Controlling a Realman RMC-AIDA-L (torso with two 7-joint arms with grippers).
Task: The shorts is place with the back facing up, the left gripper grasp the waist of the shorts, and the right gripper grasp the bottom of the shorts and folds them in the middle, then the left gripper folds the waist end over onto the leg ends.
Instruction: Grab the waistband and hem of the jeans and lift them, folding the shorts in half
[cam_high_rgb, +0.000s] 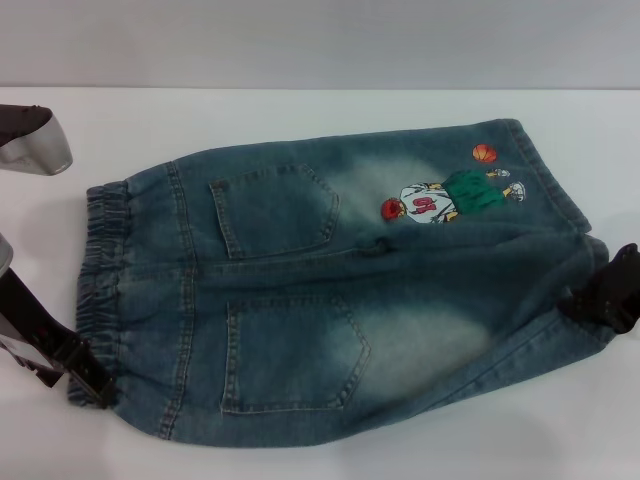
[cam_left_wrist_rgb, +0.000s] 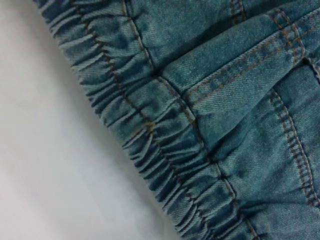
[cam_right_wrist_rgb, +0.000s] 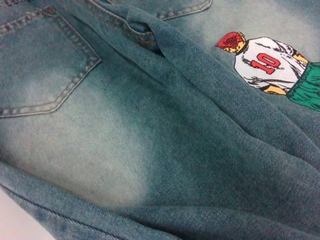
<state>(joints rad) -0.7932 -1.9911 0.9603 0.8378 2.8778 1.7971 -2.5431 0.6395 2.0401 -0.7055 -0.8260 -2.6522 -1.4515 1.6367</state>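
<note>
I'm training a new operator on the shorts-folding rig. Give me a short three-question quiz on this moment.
1. True or false: the shorts lie with the back pockets facing up.
2. Which end of the shorts is the left gripper at? A) the elastic waistband B) the leg hem C) the cartoon print
3. Fill in: in the head view, the right gripper is at the ____ end of the shorts, on the near leg.

Key: 1 true; 2 A; 3 leg (hem). The cartoon print sits on the far leg, away from both grippers.
</note>
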